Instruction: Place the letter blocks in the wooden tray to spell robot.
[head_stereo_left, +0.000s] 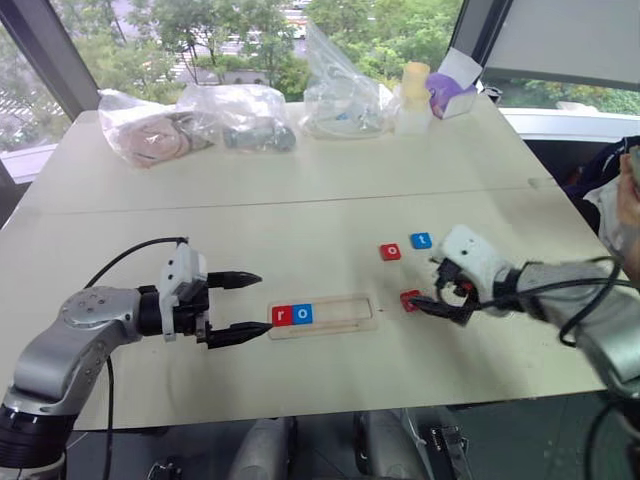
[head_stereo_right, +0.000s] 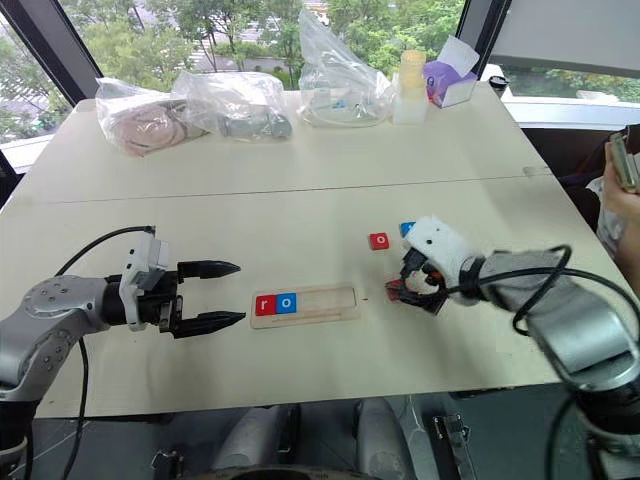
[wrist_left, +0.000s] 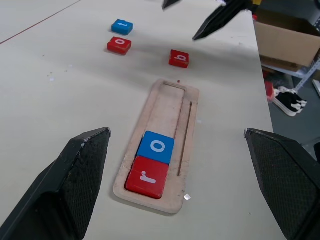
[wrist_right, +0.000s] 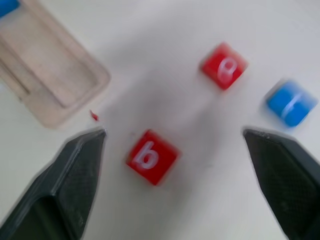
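- Lying flat on the table just off the right-hand end of the wooden tray (head_stereo_left: 322, 315), the red b block (wrist_right: 151, 157) is the next letter the word needs; it sits between that end and the right gripper (wrist_right: 175, 165), so the right arm is by far the nearer one.
- The tray's long axis runs across the table from left to right; the red r block (wrist_left: 148, 177) and the blue o block (wrist_left: 157, 146) fill its left end, touching each other, and the rest of the groove is bare.
- The red o block (head_stereo_left: 390, 252) and the blue t block (head_stereo_left: 421, 240) lie side by side on the table farther back, well apart from the tray.
- The right gripper's fingers stand wide apart over the b block and hold nothing; the wrist view is smeared, so whether a fingertip grazes the block cannot be told, though it looks clear of both.
- The left gripper (head_stereo_left: 243, 305) waits just beside the tray's left end, its jaws spread and empty, pointing along the tray.
- Judging from this, the move ahead calls for closing on the b and carrying it left into the slot beside the blue o.
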